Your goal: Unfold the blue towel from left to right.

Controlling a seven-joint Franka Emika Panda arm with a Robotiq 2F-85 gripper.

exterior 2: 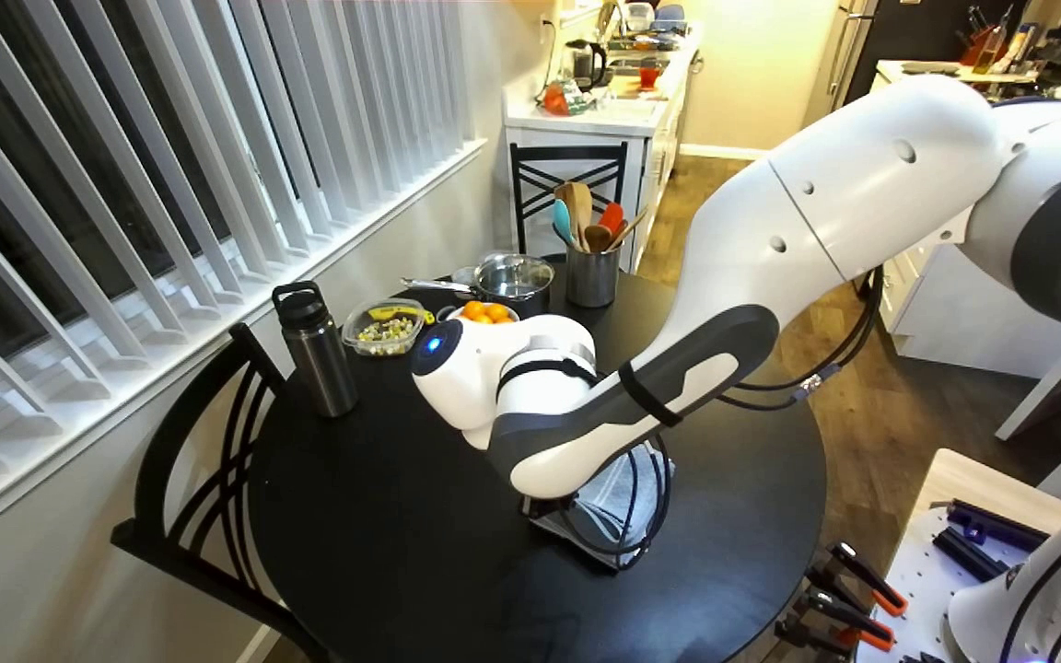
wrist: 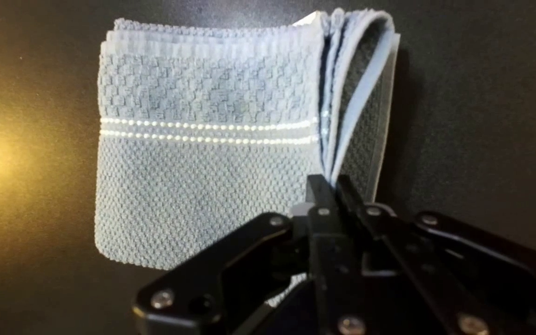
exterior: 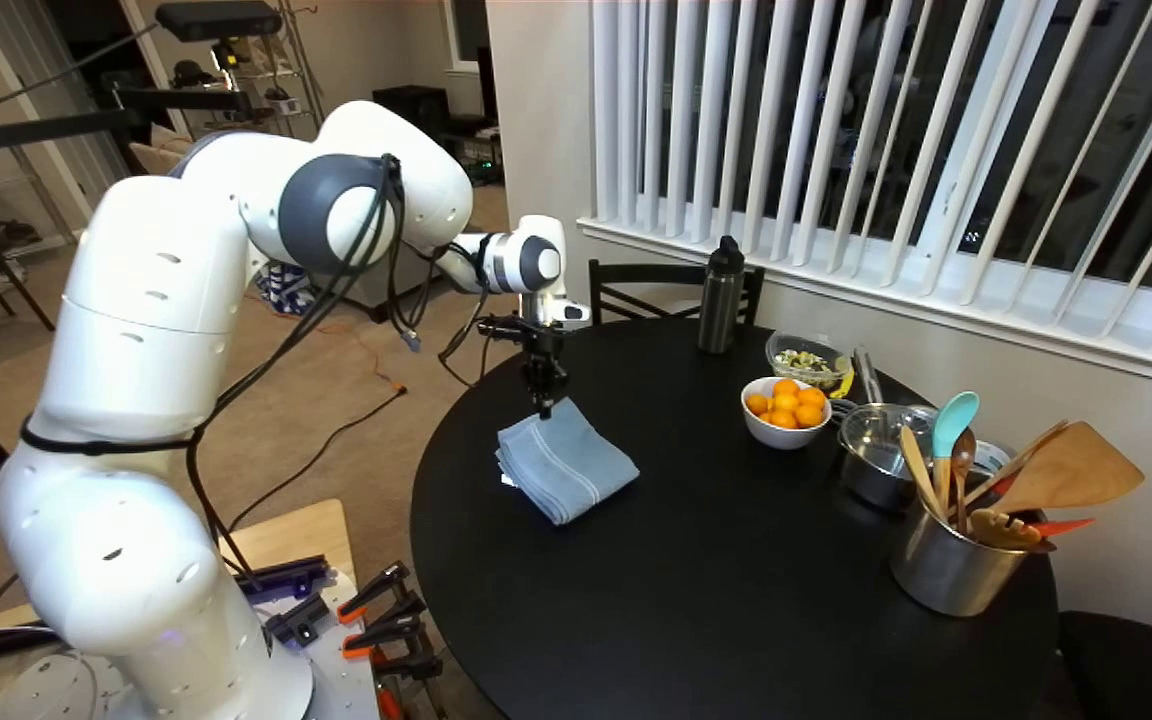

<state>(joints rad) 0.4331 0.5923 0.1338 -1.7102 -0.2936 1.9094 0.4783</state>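
Nearest us, at the bottom of the wrist view, the black gripper (wrist: 333, 181) has its jaws pressed almost together, with a fold of the blue towel (wrist: 198, 190) pinched between their tips. We find the towel lying folded in layers on the dark round worktop (exterior: 696, 620), near its edge; ahead of the pinch, the layers along that side part into a narrow loop, and a bit of white (wrist: 307, 19) peeks out at the far edge of the stack, too small for us to identify. What gets in our way most is the white arm (exterior 2: 761, 239): in an exterior view it reaches over the towel, covers part of it and hides most of the gripper, while black cables (exterior 2: 666, 488) loop across the part we can see there. Across the worktop, well apart from the towel, we see a metal bottle (exterior: 721, 305) with a chair (exterior: 641, 270) near it, then, close together, a clear container (exterior 2: 381, 348) of small pieces of food (exterior: 804, 364), a white bowl (exterior: 783, 437) of oranges (exterior: 786, 408) and a pot (exterior: 871, 482), and farther along a steel crock (exterior: 951, 570) full of utensils (exterior: 1061, 475); white blinds (exterior 2: 383, 110) hang beyond. Off the worktop, near the robot's base (exterior: 206, 630), we notice clamps (exterior: 386, 632) with orange tips.
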